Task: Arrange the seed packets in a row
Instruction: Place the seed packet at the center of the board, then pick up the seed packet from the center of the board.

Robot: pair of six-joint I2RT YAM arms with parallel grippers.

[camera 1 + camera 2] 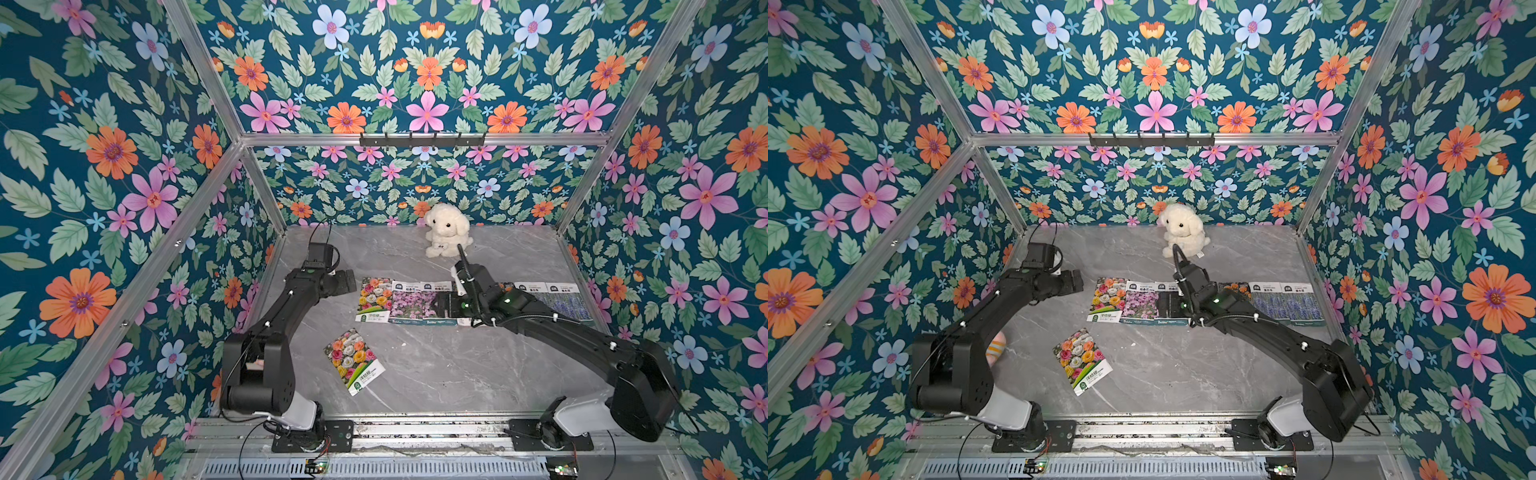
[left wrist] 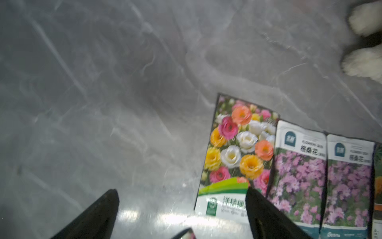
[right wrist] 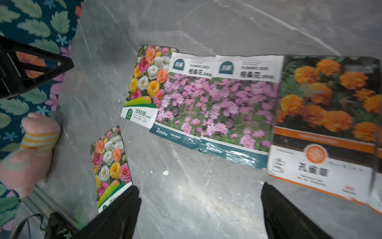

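Nearest the arm bases, one multicolour packet lies alone and askew on the counter, well apart from the others. The pink plush toy sits to its left by the wall. Further back the row runs across the counter. A second multicolour packet is at its left end, with the two pink-purple packets touching it edge to edge. Next come two marigold packets, largely hidden under the right arm in both top views, and the lavender packets close the right end. The left fingers stand wide apart and empty just beside the row's end packet; no tip touches it. The right fingers are likewise apart and empty above the middle of the row. At the very back sits the white plush dog.

As I judge it, the stray packet is flat and glossy on smooth stone, so fingers closing on it may skid off or shove it. The row's packets touch, so an arm swinging low could drag one and knock the line crooked, and the stray could ride over the end packet when set down
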